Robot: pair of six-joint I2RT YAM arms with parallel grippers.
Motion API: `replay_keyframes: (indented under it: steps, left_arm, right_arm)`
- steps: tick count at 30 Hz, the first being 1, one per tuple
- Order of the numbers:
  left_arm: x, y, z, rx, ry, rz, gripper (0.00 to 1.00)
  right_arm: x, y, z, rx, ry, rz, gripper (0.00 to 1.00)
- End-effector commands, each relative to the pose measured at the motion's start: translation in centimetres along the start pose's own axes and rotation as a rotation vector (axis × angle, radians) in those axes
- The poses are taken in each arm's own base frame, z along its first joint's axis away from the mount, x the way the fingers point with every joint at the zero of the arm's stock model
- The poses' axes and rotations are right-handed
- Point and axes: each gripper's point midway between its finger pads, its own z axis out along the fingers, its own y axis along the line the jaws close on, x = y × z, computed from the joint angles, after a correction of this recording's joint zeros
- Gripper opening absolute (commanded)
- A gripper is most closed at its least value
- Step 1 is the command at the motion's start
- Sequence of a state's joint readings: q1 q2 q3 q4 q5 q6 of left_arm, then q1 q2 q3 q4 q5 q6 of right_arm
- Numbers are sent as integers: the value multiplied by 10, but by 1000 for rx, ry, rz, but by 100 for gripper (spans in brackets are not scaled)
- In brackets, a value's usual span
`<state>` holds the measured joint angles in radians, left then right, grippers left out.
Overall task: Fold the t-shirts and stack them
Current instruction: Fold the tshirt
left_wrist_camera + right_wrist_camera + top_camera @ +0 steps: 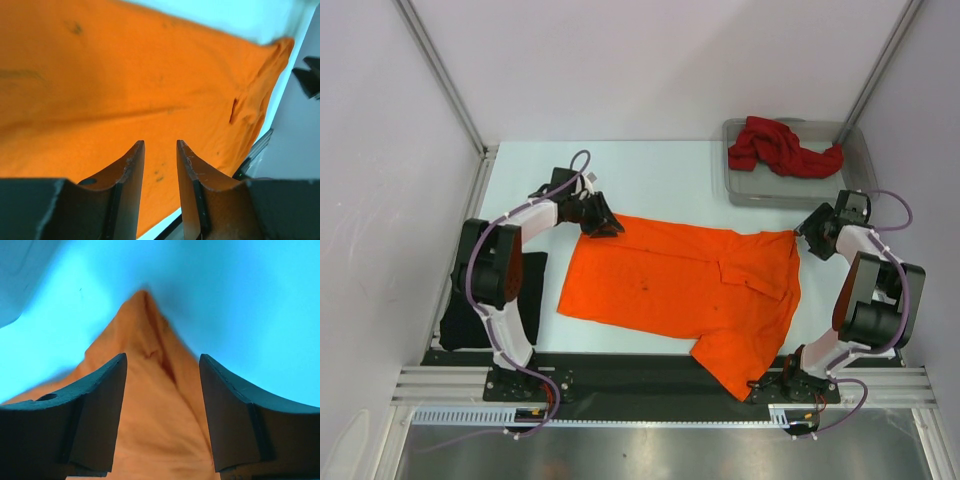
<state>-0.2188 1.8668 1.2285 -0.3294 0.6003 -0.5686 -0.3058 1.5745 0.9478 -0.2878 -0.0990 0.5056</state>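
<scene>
A robotics lab test cell: a left arm (492, 262) and a right arm (875, 290) bolted to an aluminium rail (440, 383) at a pale counter (660, 180), enclosed by plain white panels (650, 60) on metal posts (440, 70).

Left gripper (160, 145) low and reaching forward, jaws a narrow gap apart, right gripper (162, 360) low, jaws spread wide, both elbows bent

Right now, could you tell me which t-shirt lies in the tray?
The dark red t-shirt, bunched in the grey tray; the orange t-shirt and black t-shirt lie on the table.
</scene>
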Motion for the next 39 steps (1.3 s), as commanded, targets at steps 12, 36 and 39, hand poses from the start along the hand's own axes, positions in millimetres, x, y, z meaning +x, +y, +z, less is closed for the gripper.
replay_keyframes:
  steps: [12,36,39]
  left_arm:
    - [-65,31,22,28,-76,-140,37]
    - [-94,89,49,-50,-68,-200,37]
    - [-108,76,31,-70,-110,-143,37]
  right_arm:
    - [-13,13,40,-155,-12,-98,62]
    - [-31,-31,48,97,-64,-48,4]
    - [-36,-29,43,117,-53,-38,16]
